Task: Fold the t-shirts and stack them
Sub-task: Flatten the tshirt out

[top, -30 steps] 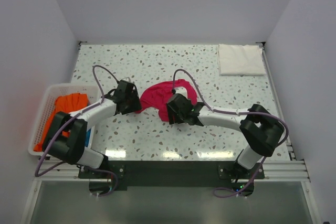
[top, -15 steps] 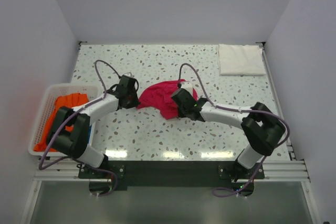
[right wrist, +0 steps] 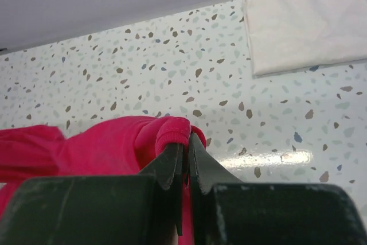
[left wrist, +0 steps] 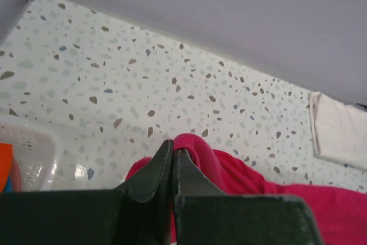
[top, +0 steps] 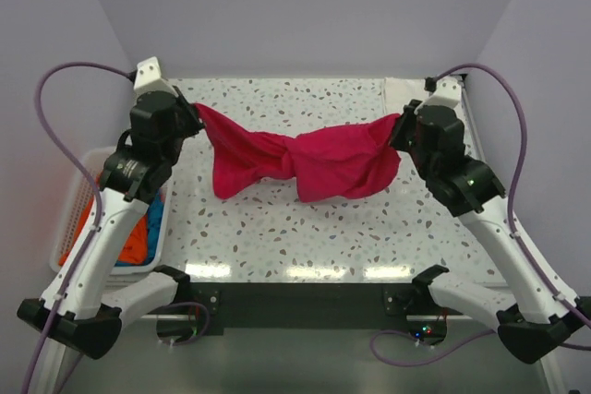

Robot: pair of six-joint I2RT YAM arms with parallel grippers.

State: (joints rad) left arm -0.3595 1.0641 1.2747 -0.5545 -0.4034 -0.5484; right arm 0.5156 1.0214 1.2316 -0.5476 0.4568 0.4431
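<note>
A magenta-pink t-shirt point(top: 300, 159) hangs stretched and twisted in the air between both raised arms, sagging toward the speckled table. My left gripper point(top: 196, 110) is shut on its left end, where the cloth point(left wrist: 195, 150) bunches round the closed fingertips. On the other end my right gripper point(top: 401, 126) is shut, a rolled pink hem point(right wrist: 172, 130) pinched in its jaws. A white t-shirt folded to a rectangle point(top: 423, 103) lies at the table's far right corner, partly behind the right arm, and shows as the white t-shirt point(right wrist: 304, 24). Orange and blue t-shirts point(top: 138, 232) lie in the basket.
A white slotted plastic basket point(top: 78, 200) stands on the table at its left edge, under the left arm; its rim point(left wrist: 28, 153) shows in the left wrist view. White walls close in the table point(top: 295, 228) on three sides. The arm bases sit on the dark rail at the near edge.
Both grippers were open low over the crumpled pink shirt mid-table; they shut on it, then rose and swung apart to the far corners, pulling the shirt out into a hanging span.
</note>
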